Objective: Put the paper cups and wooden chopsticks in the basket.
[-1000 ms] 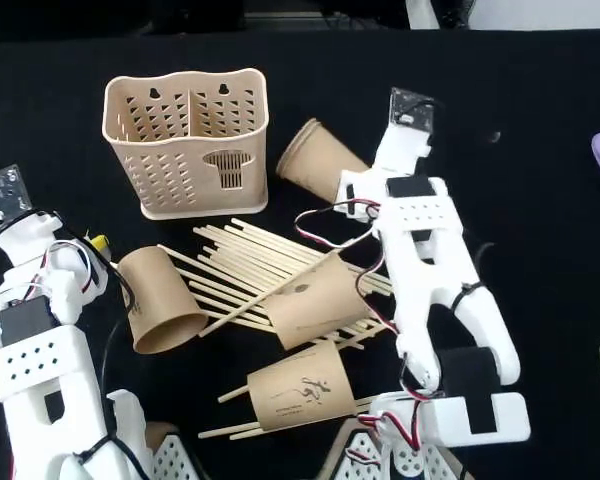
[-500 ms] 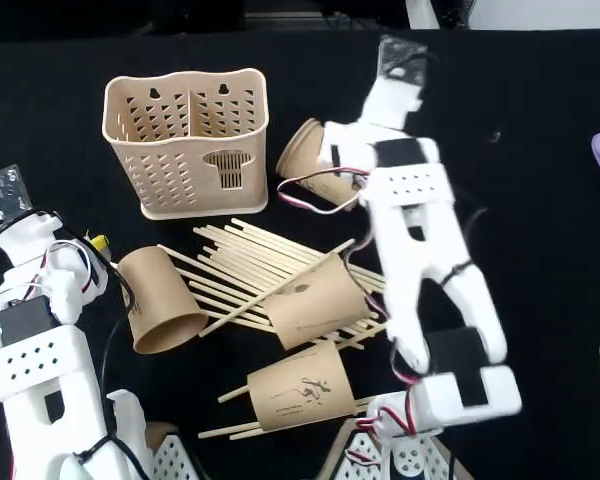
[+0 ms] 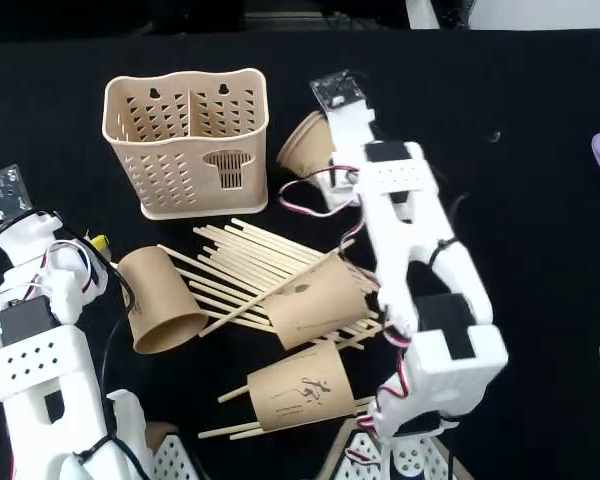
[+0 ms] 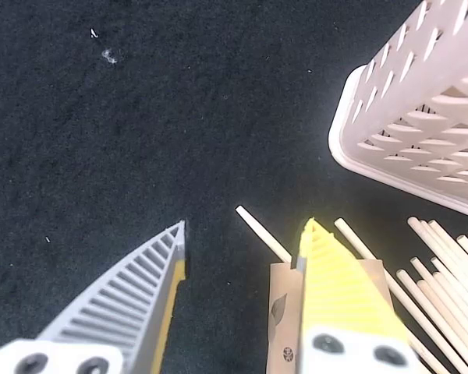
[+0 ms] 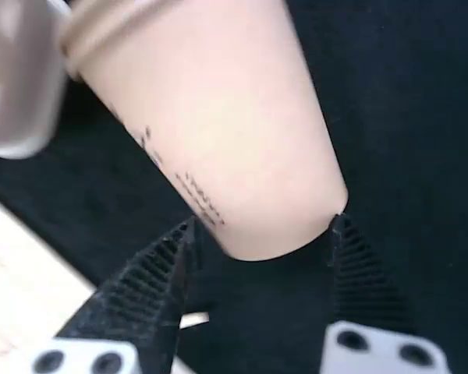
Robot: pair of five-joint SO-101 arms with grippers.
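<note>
**Sorting task, high view with both wrist views.** The basket (image 3: 185, 140) stands upright in the upper left of the high view on the black table (image 3: 540, 200), and no cup or stick can be seen inside it. The wooden chopsticks (image 3: 245, 262) lie in a loose fan at the centre of the frame, just below the basket. Three paper cups lie on their sides among them: the left cup (image 3: 158, 300) at the fan's left end, the middle cup (image 3: 315, 300) on top of the sticks, and the lower cup (image 3: 300, 390) near the bottom edge. A fourth, the upper cup (image 3: 305, 150), lies on its side just right of the basket, partly under the right arm. In the right wrist view the right tool (image 5: 263, 226) is spread apart, with one finger on each side of this cup's narrow base. Whether the fingertips touch the paper cannot be told. The left tool (image 4: 245, 226), likewise spread and holding nothing, hangs over the table near the stick ends, with the basket at the upper right of its own view. Judged step: grasping a first cup, with nothing delivered yet. The next move would call for closing gently so the thin wall does not crumple. The cup would then need lifting clear of the table and carrying left over the basket rim before release.
</note>
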